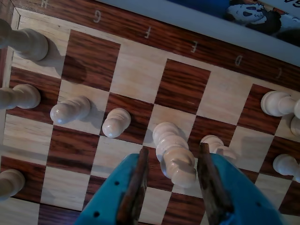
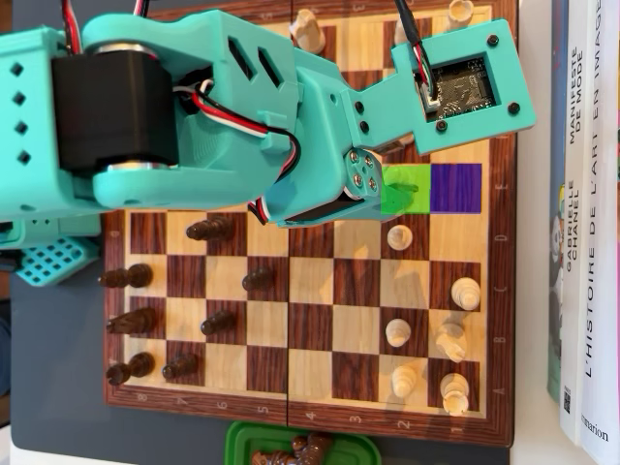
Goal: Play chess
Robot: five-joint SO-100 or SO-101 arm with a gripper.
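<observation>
- Wrist view: the gripper (image 1: 171,164) jaws are standing apart, flanking a tall white piece (image 1: 174,153) without touching.
- A white pawn (image 1: 116,122) is sitting at ten o'clock of it on the chessboard (image 1: 136,70).

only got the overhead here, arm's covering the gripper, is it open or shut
Observer: Open. In the wrist view the gripper has its jaws spread, with a tall white piece between them.
Operator: is it gripping that piece
Observer: No. A gap shows on each side of the piece, so neither finger seems to touch it.
Operator: anything close it might bump
Observer: A white pawn stands right beside the right-hand finger in that view. A second pawn stands farther off to the left.
</observation>
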